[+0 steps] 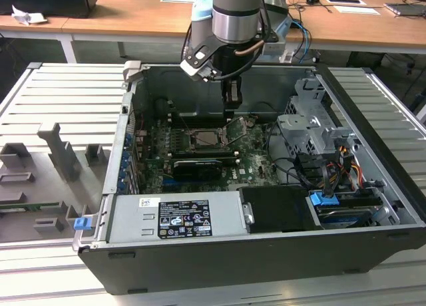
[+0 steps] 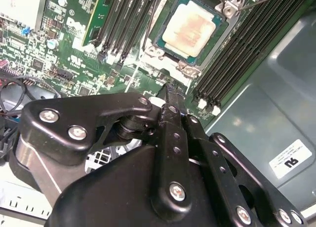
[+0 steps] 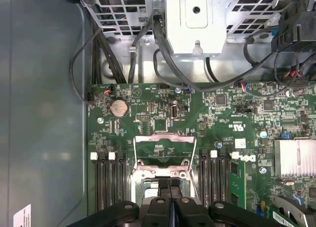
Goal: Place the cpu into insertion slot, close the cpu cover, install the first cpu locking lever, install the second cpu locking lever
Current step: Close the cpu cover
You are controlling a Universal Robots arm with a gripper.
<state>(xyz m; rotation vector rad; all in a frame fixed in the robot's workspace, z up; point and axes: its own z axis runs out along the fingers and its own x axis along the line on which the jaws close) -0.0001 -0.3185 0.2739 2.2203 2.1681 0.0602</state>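
place: probably a robotics lab | signs: office desks (image 1: 133, 16), slatted metal workbench (image 1: 60, 93), opened computer tower (image 1: 266, 259), robot arm (image 1: 236, 13)

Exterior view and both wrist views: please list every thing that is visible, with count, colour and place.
table: one, grey, slatted, under the computer case
computer case: one, black, open, on the table
circuit board: one, green, inside the case
insertion slot: one, silver-rimmed, on the circuit board
cpu: one, pale beige, in the insertion slot
cpu cover: one, silver, swung open beside the slot
memory slots: several, black, both sides of the slot
drive cage: one, grey, exterior view's right of the board
gripper: one, black, shut, close by the slot's edge
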